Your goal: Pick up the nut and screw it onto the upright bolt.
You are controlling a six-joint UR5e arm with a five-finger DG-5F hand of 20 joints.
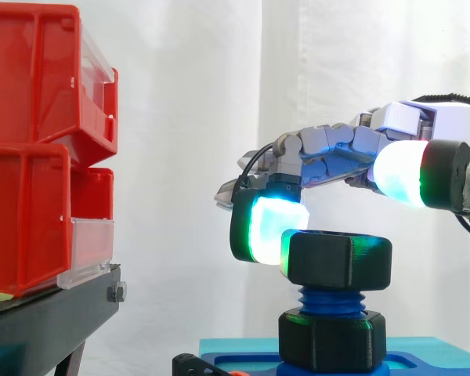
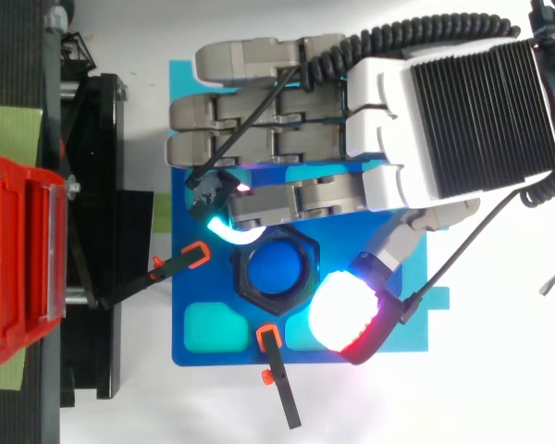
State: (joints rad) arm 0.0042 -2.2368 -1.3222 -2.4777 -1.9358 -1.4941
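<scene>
A black hex nut point(image 1: 341, 258) point(image 2: 276, 268) sits on top of the upright blue bolt point(image 1: 329, 300), whose thread shows between it and a black hex collar point(image 1: 333, 337) at the base. My hand point(image 2: 444, 102) reaches in from the right above the bolt. One finger bends down, and its cyan-green fingertip point(image 1: 270, 227) rests against the nut's left side. The thumb pad point(image 1: 399, 172) point(image 2: 347, 314) hovers to the right, higher than the nut and off it. The other fingers lie nearly straight above the blue fixture plate point(image 2: 203, 351).
Stacked red bins point(image 1: 31, 157) stand on a black stand point(image 1: 47, 313) to the left. Two orange-tipped black clamps point(image 2: 276, 370) point(image 2: 180, 264) hold the fixture plate at its front and left edges. A white curtain hangs behind.
</scene>
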